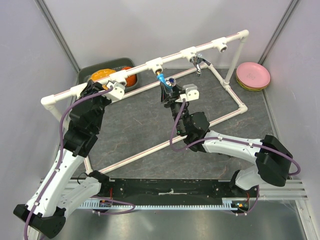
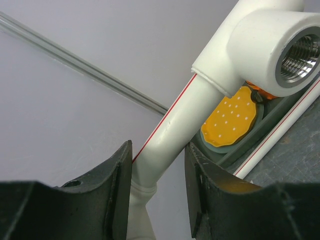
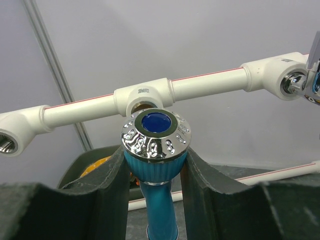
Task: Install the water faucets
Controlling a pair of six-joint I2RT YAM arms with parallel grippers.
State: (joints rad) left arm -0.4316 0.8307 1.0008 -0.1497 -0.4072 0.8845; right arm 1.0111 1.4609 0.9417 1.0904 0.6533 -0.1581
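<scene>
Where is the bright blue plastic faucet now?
Top view, centre: blue faucet held in the right gripper at the white pipe's middle tee, left of the chrome faucet.

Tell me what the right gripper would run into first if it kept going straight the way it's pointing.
The right gripper, clamped on the blue faucet, would likely meet the white tee socket straight ahead; depth is unclear.

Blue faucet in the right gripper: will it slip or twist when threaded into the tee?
Probably rigid: the faucet looks like hard moulded plastic, likely light. The ribbed neck clamped in the right gripper should resist spinning, though a round body could rotate under torque. The wide knob sits above the fingers, so it likely won't slide down through.
</scene>
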